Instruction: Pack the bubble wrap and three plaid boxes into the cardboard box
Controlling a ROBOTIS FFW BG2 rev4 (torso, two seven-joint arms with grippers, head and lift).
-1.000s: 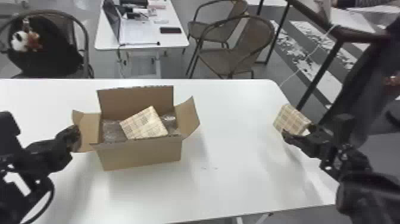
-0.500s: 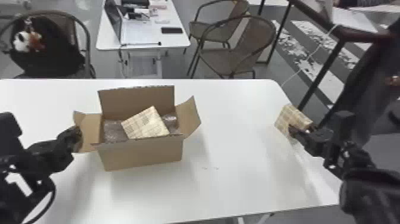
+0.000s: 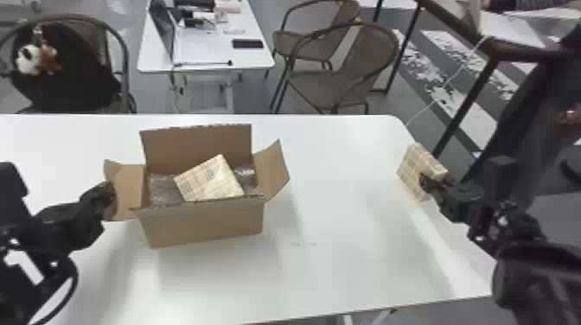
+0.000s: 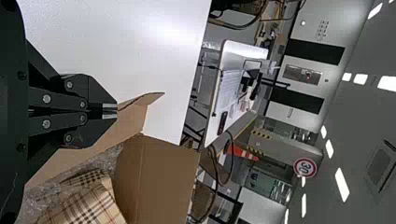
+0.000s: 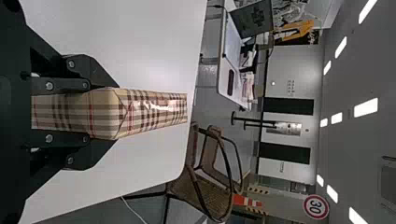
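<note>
Here on the right of the frame, the right claw (image 3: 428,183) has a plaid box (image 3: 413,166) clamped between its two flat black fingers! It is a slim, straight-edged block in beige checks, tilted by the rounded far right corner of the smooth white counter (image 3: 337,263). The right wrist view gives the detail: a finger against each broad side, dark brown and red stripes crossing, neatly folded wrapping at the end, and a glossy streak on the narrow face

Over at centre left stands the cardboard box (image 3: 203,224), plain brown and matte, its top open. The back flap (image 3: 196,144) rises tall, and the left flap (image 3: 127,190) and right flap (image 3: 272,170) splay outward. Inside, what a mix of textures: crinkled, see-through bubble wrap (image 3: 164,188) with shiny highlights, and a pale plaid packet (image 3: 212,179) lying aslant on it, crisp corner up. The left wrist view adds a darker plaid patch (image 4: 86,177) beside that packet; whether it is another box, I cannot tell

And at the left edge, the left claw (image 3: 108,196), its blunt metallic tips right by the left flap; whether they touch it, I cannot tell
</note>
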